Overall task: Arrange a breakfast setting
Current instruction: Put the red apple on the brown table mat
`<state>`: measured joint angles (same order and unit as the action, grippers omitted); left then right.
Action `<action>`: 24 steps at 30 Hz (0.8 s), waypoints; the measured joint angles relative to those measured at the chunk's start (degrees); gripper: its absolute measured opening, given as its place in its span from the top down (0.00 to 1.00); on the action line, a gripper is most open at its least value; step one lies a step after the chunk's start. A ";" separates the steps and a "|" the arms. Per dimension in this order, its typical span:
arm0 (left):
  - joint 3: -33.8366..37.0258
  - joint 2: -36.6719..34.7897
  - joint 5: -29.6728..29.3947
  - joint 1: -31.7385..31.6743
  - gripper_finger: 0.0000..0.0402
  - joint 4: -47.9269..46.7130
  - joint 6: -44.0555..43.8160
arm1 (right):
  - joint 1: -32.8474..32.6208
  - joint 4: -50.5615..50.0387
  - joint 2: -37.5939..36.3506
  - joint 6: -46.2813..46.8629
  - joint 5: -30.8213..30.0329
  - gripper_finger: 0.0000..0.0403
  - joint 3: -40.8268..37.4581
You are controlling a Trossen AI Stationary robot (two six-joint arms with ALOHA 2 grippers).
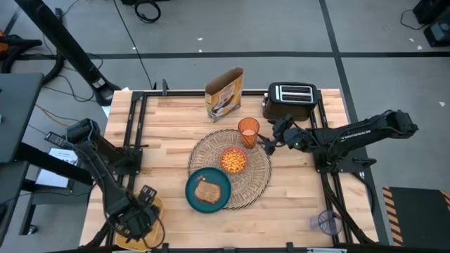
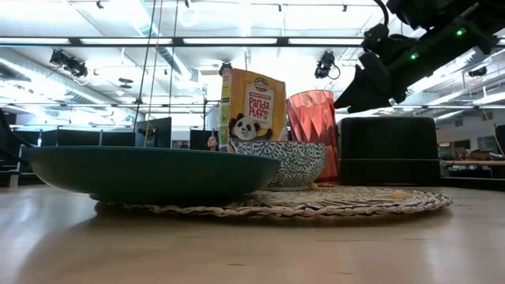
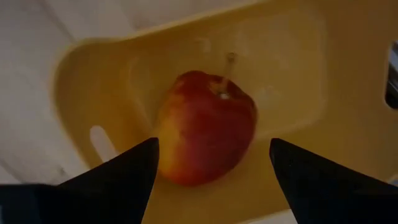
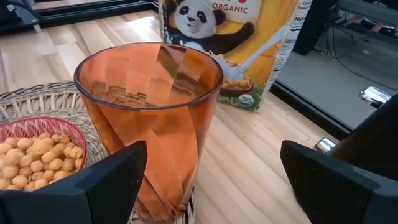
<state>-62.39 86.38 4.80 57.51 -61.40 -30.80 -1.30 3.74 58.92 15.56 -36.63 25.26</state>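
Note:
A round woven placemat point(image 1: 256, 184) lies mid-table. On its near left edge rests a teal plate point(image 1: 191, 200) bearing a toast slice point(image 1: 207, 191). A pink bowl point(image 1: 234, 160) of cereal puffs sits at its middle, and an orange cup point(image 4: 149, 118) stands on its far edge. A red apple point(image 3: 205, 127) lies stem up in a yellow tray point(image 3: 292, 81) at the table's near left corner. My left gripper point(image 3: 214, 143) hovers open above the apple, pointing down, a finger on either side. My right gripper point(image 4: 214, 149) is open, just right of the cup point(image 1: 248, 131), aimed at it.
A Panda Puffs cereal box point(image 1: 225, 93) stands behind the cup, and a black toaster point(image 1: 290, 100) sits at the far right, close to my right arm. A clear cup point(image 1: 327, 221) sits at the near right. Bare wood lies left of the placemat.

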 joint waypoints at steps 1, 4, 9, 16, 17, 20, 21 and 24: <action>0.02 -0.01 0.00 0.63 0.21 0.24 0.74 | 0.10 0.01 0.00 0.31 0.01 0.06 0.00; 0.00 -0.06 -0.17 1.30 0.21 0.16 2.59 | 0.30 0.01 0.00 1.10 0.03 0.06 0.00; 0.00 -0.06 -0.33 1.98 0.24 2.06 3.82 | 0.26 -0.05 0.00 1.44 0.18 0.06 0.00; 0.00 -0.06 -3.63 4.05 0.44 1.92 7.84 | 0.26 -0.05 0.00 2.56 0.45 0.06 0.00; 0.00 -0.06 -3.67 4.05 0.45 1.86 7.50 | 0.26 -0.05 0.00 2.74 0.45 0.06 0.00; 0.00 -0.06 -3.75 4.02 0.42 0.78 7.44 | 0.28 -0.03 0.00 2.94 0.45 0.06 0.00; 0.00 -0.06 -3.74 4.19 0.39 -0.07 7.44 | 0.27 -0.03 0.00 2.95 0.45 0.06 0.00; 0.00 -0.06 -3.72 4.81 0.29 -1.08 7.38 | 0.28 -0.03 0.00 3.92 0.40 0.06 0.00</action>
<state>-62.39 86.32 1.08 62.33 -62.48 -23.41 -1.02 3.70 58.92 19.49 -36.23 25.26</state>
